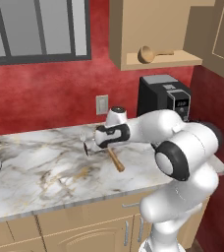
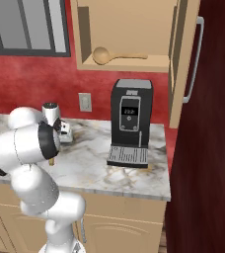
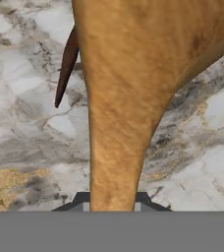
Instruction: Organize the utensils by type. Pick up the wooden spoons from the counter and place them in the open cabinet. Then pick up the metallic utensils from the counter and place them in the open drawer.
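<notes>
step: second spoon (image 1: 116, 160) pick, first spoon (image 2: 115, 56) already on the cabinet (image 1: 158, 60) shelf
gripper (image 1: 88, 146): low over the counter (image 1: 45, 167), fingers pinched on the spoon's handle near the neck; hand view shows tan wood running up from between the tips
spoon pose: handle sticks out toward 5 o'clock from the gripper in the left base view; bowel end hidden by the hand, so probably still resting on the marble, can't tell
dark piece (image 3: 67, 64): thin brown sliver at 11 o'clock in the hand view, just beside the spoon; likely the knife, too cropped to be sure
advice: lift straight up before swinging, so the long handle doesn't sweep that piece
advice: grip is off-centre, expect droop; move slowly
advice: coffee machine (image 2: 130, 121) sits under the shelf at 3 o'clock; go over it
risk: shelf spoon takes up space; set this one beside it, not on it
</notes>
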You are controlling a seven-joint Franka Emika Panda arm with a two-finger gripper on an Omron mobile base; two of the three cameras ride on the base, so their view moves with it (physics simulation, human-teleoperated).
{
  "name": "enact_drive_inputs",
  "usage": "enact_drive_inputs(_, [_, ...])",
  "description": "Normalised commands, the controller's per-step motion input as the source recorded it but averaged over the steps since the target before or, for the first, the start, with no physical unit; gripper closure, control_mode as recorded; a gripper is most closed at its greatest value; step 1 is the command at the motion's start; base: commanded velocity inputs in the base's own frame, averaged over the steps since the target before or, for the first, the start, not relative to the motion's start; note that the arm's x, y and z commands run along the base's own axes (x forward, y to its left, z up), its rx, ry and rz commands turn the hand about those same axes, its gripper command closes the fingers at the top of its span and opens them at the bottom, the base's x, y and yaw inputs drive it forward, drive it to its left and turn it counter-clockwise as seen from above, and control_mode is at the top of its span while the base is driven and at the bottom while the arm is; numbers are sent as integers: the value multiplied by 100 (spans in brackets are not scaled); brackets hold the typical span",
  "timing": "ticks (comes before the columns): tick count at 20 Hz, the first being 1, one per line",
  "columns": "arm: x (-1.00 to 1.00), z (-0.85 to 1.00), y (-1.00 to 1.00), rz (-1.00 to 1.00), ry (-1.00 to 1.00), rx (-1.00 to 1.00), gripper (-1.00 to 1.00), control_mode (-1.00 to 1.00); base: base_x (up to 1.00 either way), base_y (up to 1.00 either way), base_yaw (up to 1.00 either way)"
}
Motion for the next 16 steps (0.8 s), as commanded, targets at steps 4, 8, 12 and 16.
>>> enact_drive_inputs(4, [-57,55,-17,48,-8,6,100,-100,0,0,0])
enact_drive_inputs(8, [-56,46,-22,59,-20,0,100,-100,0,0,0])
enact_drive_inputs(12, [-56,39,-24,66,-31,0,100,-100,0,0,0])
enact_drive_inputs(16, [-53,49,-28,65,-14,0,100,-100,0,0,0])
